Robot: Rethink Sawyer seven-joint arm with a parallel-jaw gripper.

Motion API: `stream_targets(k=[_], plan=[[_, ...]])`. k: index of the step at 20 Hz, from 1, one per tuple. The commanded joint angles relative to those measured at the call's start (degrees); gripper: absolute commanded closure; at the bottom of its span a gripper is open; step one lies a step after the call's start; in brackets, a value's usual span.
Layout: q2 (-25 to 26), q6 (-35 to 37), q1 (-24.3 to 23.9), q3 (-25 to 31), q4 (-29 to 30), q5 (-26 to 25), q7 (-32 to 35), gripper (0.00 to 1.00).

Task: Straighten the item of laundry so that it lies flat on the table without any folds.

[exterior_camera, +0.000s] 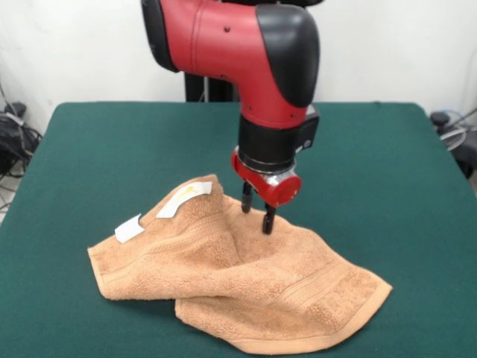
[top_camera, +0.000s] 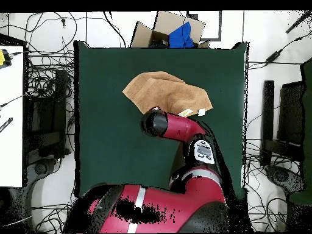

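Observation:
The orange-tan towel (exterior_camera: 246,291) lies rumpled on the near part of the green table (exterior_camera: 112,142). Its left part is folded over itself, and two white label tags (exterior_camera: 184,198) show on the upper fold. My gripper (exterior_camera: 256,221) points down over the middle of the towel's back edge. Its two black fingers (exterior_camera: 268,218) stand apart, with the tips at the cloth surface and nothing between them. In the overhead view the towel (top_camera: 164,91) lies on the table's (top_camera: 103,134) far half, and the red arm (top_camera: 177,127) hides the gripper.
A cardboard box (top_camera: 159,30) holding something blue (top_camera: 181,35) stands beyond the table's far edge in the overhead view. Cables and equipment lie on the floor on both sides. The robot's base (top_camera: 152,210) is at the table's near edge there.

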Motion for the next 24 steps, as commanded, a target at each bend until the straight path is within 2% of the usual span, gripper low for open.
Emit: stream_targets(k=[1,3,6,9,13,16,21,24], plan=[[3.7,-6.7,3.3,0.8,2.2,1.9,9.9,0.0],[4.8,-8.1,3.7,0.1,1.6,2.4,10.6,0.0],[7.0,-11.1,2.2,1.9,1.2,2.9,10.3,0.0],[9.7,-10.9,3.5,0.7,-0.9,4.2,10.8,0.0],[14.1,-14.0,2.9,0.8,-4.1,4.7,10.1,0.0],[15.5,-13.8,2.2,1.4,-5.3,5.2,9.2,0.0],[16.7,-9.2,-4.4,9.6,-4.0,5.6,5.1,0.0],[16.6,-8.0,-4.6,11.0,-2.8,6.3,5.5,0.0]])
